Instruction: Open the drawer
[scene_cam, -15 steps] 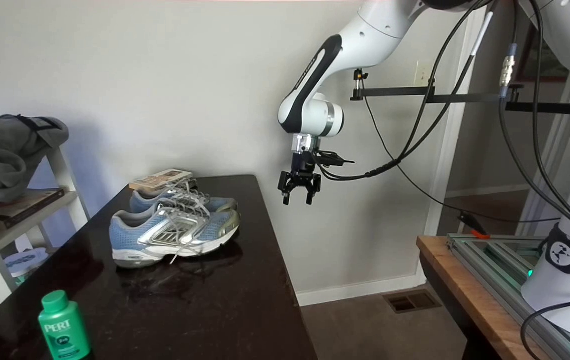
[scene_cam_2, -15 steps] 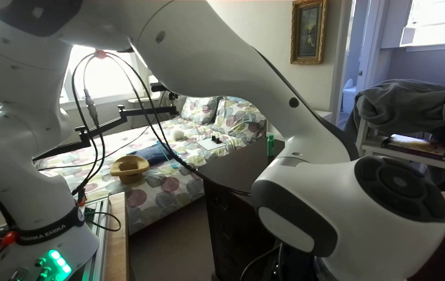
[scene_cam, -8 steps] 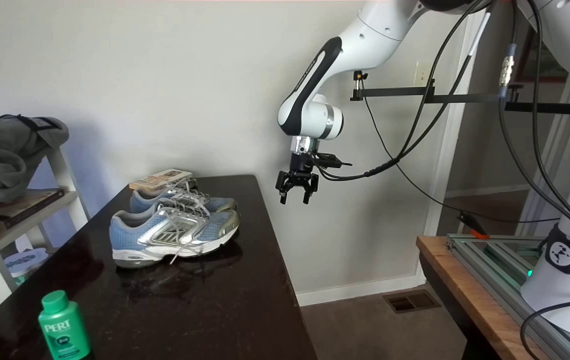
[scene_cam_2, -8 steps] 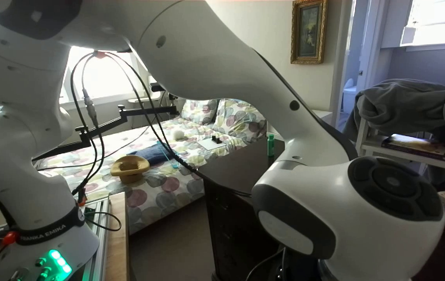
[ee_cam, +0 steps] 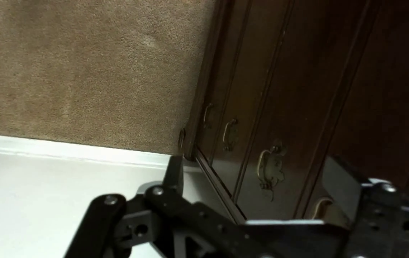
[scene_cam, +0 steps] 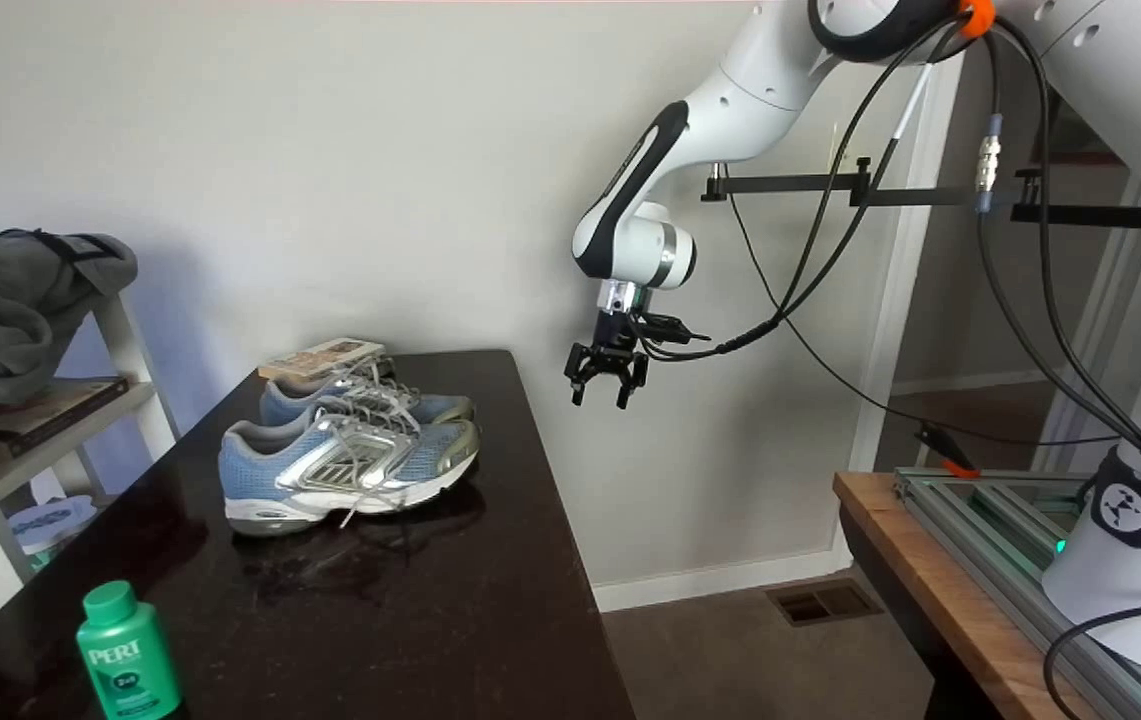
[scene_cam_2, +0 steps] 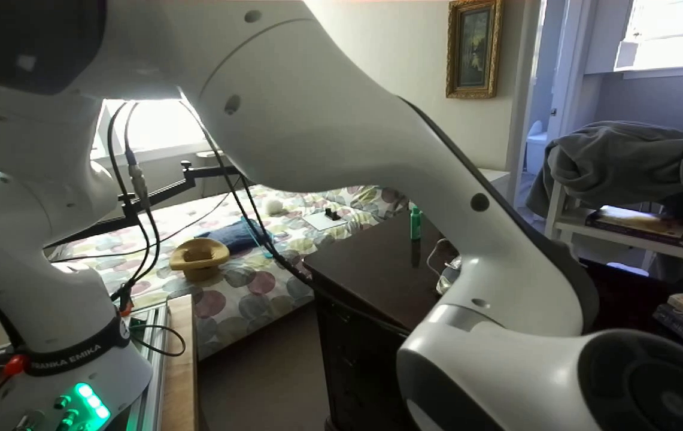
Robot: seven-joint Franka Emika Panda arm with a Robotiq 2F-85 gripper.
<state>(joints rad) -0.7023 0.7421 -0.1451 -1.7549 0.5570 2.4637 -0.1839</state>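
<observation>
Forearm lower in both exterior views, hand slightly shifted, jaws apart, dark drawers closed

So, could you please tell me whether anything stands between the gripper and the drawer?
Nothing visible stands between the open gripper and the drawer. In the wrist view, only the gripper itself covers part of the drawer's front. The shoes and green bottle rest on the cabinet's top, not in front of the drawer.
</observation>
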